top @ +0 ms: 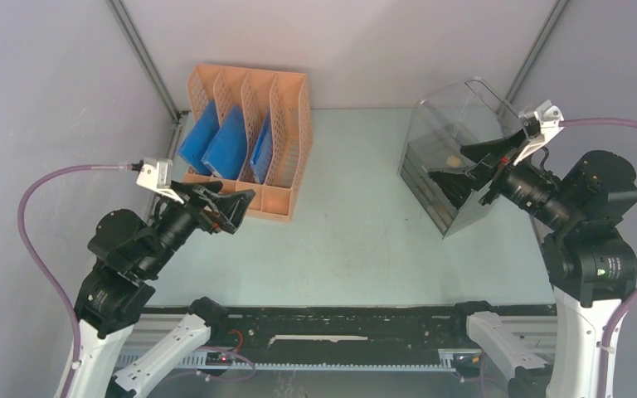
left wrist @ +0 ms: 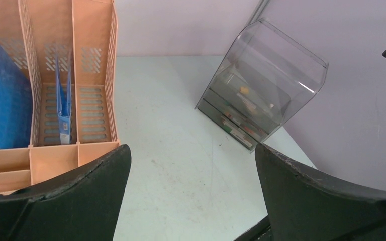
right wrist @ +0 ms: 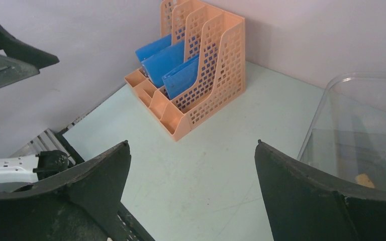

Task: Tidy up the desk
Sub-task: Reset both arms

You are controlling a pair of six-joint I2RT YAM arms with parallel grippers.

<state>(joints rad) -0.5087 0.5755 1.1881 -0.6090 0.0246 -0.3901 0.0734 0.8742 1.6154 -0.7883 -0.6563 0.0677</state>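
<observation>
**Both Grippers Wide Open, Nothing Held**

From above first. Looking down on the desk (top: 357,240): pale mint-green, filling the middle between grey walls (top: 41,91), with a black rail (top: 340,319) along the near edge. Back left on it, an orange file rack (top: 293,141), upright near the wall corner, with blue folders (top: 226,143) leaning in three of its slots. Back right, a clear drawer box (top: 452,112), set at an angle to the back wall. Down to the left gripper (top: 234,212): jaws spread wide, gripping nothing, hovering just beside the rack's near front corner. Across to the right gripper (top: 467,164): also spread wide, nothing between the jaws, raised in front of the drawer box and overlapping it from this angle. Touching or not, impossible to tell.

Left wrist next. Black jaws far apart at the bottom corners, only bare desk between them. Rack at upper left, one thin blue folder upright in a slot, a broader one at the far left edge. Drawer box at upper right, with small coloured items in its lower drawers, too blurred to name.

Right wrist last. Jaws wide here too, bare green surface in the gap. Rack well off across the desk by the far wall, folders slanting in their slots. Close by at the right, a clear corner of the drawer box, with a small tan item inside.
</observation>
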